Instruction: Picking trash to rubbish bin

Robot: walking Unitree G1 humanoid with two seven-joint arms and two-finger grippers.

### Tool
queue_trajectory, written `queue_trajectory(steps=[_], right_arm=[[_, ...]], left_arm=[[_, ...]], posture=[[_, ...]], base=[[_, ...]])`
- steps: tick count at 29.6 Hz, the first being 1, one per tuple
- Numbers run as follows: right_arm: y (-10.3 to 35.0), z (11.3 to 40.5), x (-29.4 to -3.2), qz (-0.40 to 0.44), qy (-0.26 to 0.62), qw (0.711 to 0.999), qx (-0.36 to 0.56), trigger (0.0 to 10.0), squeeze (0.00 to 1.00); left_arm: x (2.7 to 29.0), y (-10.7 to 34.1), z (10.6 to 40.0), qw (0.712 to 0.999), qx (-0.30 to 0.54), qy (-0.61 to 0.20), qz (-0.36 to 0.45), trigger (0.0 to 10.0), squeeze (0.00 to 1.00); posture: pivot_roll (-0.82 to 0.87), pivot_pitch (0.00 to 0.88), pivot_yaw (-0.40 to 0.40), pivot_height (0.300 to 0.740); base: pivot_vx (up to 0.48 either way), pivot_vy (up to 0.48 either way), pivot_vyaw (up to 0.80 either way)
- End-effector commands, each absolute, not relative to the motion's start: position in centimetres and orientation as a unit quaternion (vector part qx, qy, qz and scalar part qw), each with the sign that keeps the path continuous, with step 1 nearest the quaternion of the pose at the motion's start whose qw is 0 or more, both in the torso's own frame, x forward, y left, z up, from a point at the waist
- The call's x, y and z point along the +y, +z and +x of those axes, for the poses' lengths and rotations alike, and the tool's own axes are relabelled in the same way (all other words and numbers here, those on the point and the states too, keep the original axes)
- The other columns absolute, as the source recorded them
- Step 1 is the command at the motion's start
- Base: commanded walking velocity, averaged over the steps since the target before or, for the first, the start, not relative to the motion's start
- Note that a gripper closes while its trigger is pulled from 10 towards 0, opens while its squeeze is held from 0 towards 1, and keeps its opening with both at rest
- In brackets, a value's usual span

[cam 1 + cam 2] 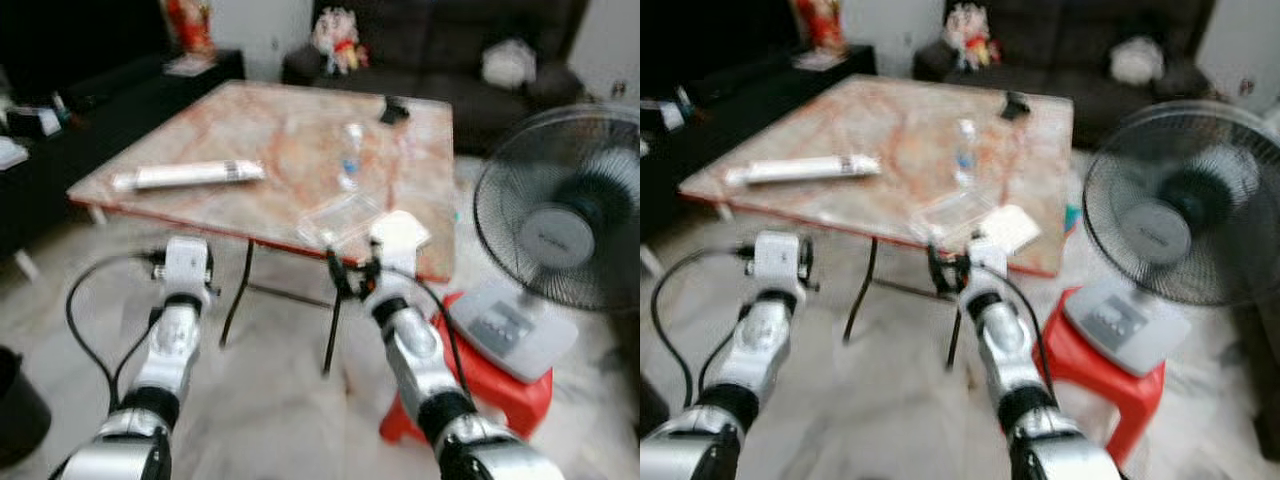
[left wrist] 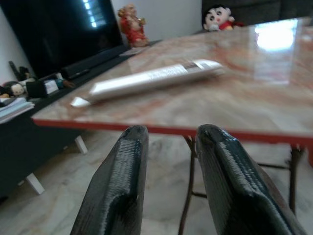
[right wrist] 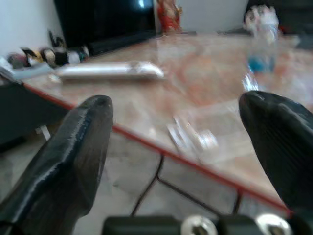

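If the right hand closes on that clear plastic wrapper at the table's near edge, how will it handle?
The clear plastic wrapper looks thin and crinkled, so it is probably light and floppy and may crumple between the fingers of the open right hand. On the glossy marble table it could slide off the edge if pushed.

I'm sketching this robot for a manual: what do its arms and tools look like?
Both arms are silver metal segments with black joint rings and white wrist blocks. Black cables loop beside the left arm and run along the right one. The left tool and right tool each have two long black fingers with a finely ribbed, matte surface and rounded tips.
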State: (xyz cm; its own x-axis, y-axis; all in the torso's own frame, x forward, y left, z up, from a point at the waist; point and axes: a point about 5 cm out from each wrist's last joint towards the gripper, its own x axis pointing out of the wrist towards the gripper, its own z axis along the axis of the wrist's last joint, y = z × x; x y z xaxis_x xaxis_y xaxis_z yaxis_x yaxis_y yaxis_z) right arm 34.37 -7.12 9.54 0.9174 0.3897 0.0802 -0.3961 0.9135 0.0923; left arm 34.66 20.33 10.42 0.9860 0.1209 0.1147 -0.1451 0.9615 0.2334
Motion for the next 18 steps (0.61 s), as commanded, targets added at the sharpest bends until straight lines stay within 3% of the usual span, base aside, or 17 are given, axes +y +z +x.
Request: queue_trajectory(steps=[1, 5, 18], right_arm=[[9.80, 34.65, -7.97, 0.048, 0.191, 0.980, -0.034, 10.0, 0.00], [9.79, 34.66, -8.01, 0.049, 0.190, 0.980, -0.033, 10.0, 0.00], [9.79, 34.68, -8.02, 0.053, 0.188, 0.980, -0.033, 10.0, 0.00]], left_arm=[[19.39, 11.34, 35.24, 0.990, -0.067, 0.061, 0.112, 10.0, 0.00], [19.38, 11.42, 35.25, 0.989, -0.069, 0.061, 0.112, 10.0, 0.00], [19.29, 11.76, 35.33, 0.989, -0.079, 0.055, 0.109, 10.0, 0.00]], posture=[[0.05, 0.004, -0.032, 0.740], [0.05, 0.004, -0.033, 0.740], [0.05, 0.008, -0.032, 0.740]], base=[[0.424, 0.000, 0.00], [0.356, 0.000, 0.00], [0.000, 0.000, 0.00]])
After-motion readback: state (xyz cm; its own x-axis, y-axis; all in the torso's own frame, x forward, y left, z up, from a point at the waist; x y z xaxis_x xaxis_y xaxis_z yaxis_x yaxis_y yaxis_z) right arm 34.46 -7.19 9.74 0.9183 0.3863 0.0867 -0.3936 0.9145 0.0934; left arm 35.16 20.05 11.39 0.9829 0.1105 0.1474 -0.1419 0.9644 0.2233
